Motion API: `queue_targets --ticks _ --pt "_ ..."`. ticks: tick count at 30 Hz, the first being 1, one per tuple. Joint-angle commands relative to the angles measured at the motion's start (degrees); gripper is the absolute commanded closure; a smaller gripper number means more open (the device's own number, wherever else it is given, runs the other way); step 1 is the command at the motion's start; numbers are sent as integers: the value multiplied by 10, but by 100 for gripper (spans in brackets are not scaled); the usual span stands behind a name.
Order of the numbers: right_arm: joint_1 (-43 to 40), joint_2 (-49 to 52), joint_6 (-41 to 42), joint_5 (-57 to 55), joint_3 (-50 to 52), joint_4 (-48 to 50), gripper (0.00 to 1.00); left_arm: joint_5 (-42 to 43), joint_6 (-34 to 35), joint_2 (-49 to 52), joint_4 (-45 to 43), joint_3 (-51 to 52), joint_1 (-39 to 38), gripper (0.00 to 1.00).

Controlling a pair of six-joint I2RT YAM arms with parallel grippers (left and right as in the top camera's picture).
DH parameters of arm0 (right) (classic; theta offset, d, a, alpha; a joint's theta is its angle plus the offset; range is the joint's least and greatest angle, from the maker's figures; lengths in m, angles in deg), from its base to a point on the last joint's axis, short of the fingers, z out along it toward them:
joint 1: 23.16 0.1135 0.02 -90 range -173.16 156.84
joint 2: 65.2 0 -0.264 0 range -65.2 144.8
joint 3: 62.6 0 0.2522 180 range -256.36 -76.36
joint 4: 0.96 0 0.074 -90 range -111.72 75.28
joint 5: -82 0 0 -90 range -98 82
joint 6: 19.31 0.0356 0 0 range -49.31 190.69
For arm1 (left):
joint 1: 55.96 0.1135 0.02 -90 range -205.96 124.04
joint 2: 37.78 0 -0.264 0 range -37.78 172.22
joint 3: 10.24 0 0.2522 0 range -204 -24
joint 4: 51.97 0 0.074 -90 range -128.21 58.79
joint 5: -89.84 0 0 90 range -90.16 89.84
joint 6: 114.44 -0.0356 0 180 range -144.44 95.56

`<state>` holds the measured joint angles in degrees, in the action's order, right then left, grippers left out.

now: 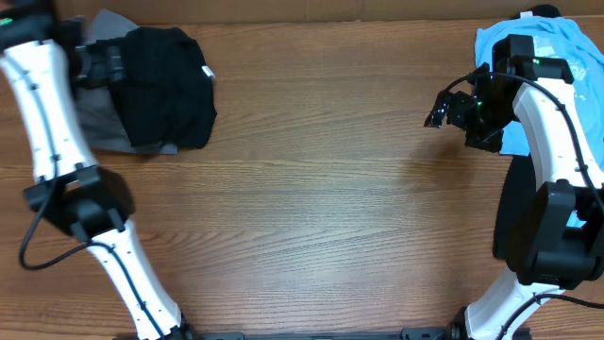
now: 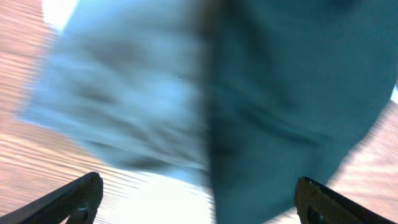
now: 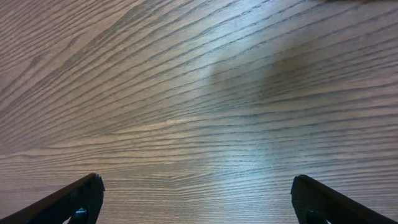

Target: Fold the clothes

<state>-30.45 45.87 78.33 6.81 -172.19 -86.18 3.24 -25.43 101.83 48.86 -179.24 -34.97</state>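
Note:
The clothes lie in two places. A folded black T-shirt (image 1: 168,87) rests on a grey garment (image 1: 102,125) at the back left. My left gripper (image 1: 121,59) hovers right over that pile. In the left wrist view it (image 2: 199,190) is open, with blurred grey fabric (image 2: 118,106) and dark fabric (image 2: 292,93) filling the frame and nothing between the fingers. A light blue tee (image 1: 552,42) lies at the back right, partly under my right arm. My right gripper (image 1: 436,109) points down over bare wood, open and empty (image 3: 196,190).
The wooden table (image 1: 321,189) stretches between the two piles. The left arm's elbow (image 1: 77,200) stands at the left edge and the right arm's elbow (image 1: 547,231) at the right edge. The table's back edge (image 1: 340,23) runs just behind the clothes.

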Motion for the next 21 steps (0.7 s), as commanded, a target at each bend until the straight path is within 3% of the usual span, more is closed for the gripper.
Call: queue_targets --ticks 1,4,10,21 --pt "2 -4 -4 3 -11 3 0 23 -58 -16 -17 13 29 0" --pt "2 -4 -2 3 -11 3 0 45 -82 -14 -43 48 41 0" --pt "2 -4 -2 7 -11 4 0 202 -171 -13 -94 148 35 0" --pt "2 -4 1 14 -11 8 0 225 -168 -13 -173 259 14 2"
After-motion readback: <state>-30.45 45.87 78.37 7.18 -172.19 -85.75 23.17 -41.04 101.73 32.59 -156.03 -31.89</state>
